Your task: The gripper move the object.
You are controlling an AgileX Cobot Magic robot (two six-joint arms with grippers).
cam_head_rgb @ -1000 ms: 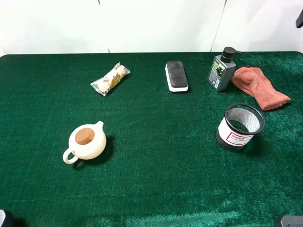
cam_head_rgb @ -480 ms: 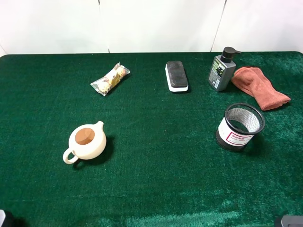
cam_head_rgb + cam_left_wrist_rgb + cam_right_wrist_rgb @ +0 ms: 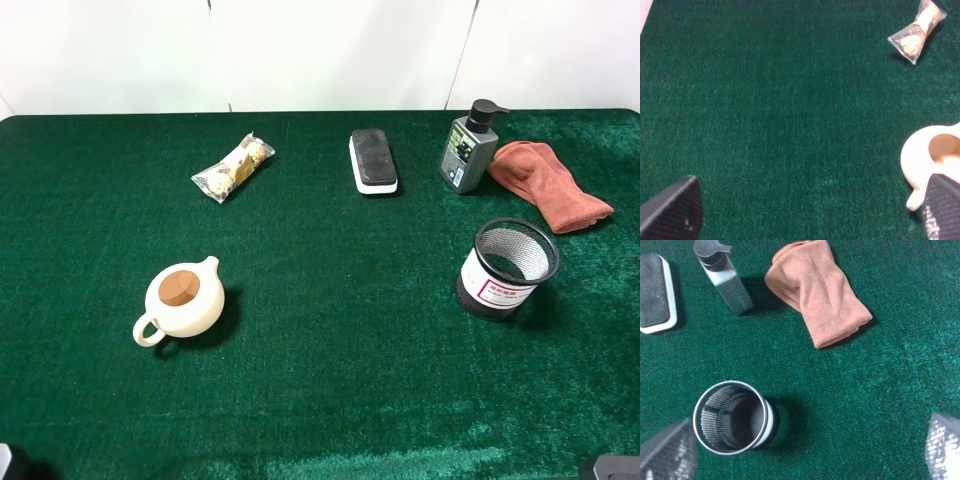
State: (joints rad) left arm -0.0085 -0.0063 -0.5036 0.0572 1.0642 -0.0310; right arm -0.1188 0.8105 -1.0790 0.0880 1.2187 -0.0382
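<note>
A green felt table (image 3: pixel 330 300) carries six things, none of them singled out by the task, and none is held. A cream teapot (image 3: pixel 183 301) with no lid stands at the near left, handle toward the front edge. At the near right stands a black mesh cup (image 3: pixel 508 266), upright and empty, with a white label on its side. Along the far edge, left to right, lie a wrapped snack (image 3: pixel 233 167), a black-topped eraser (image 3: pixel 373 160), a grey pump bottle (image 3: pixel 468 148) and, just beside the bottle, a folded orange cloth (image 3: pixel 548 184).

Both arms hang back at the near edge, clear of everything. The left gripper (image 3: pixel 810 212) is spread wide over bare felt, its dark fingertips at opposite corners of its wrist view, with the teapot (image 3: pixel 932 157) close by one of them and the snack (image 3: pixel 917 31) well beyond. The right gripper (image 3: pixel 805 450) is likewise wide apart, the cup (image 3: pixel 733 417) near one fingertip; the cloth (image 3: pixel 817 292), bottle (image 3: pixel 725 277) and eraser (image 3: pixel 656 292) lie farther off.
</note>
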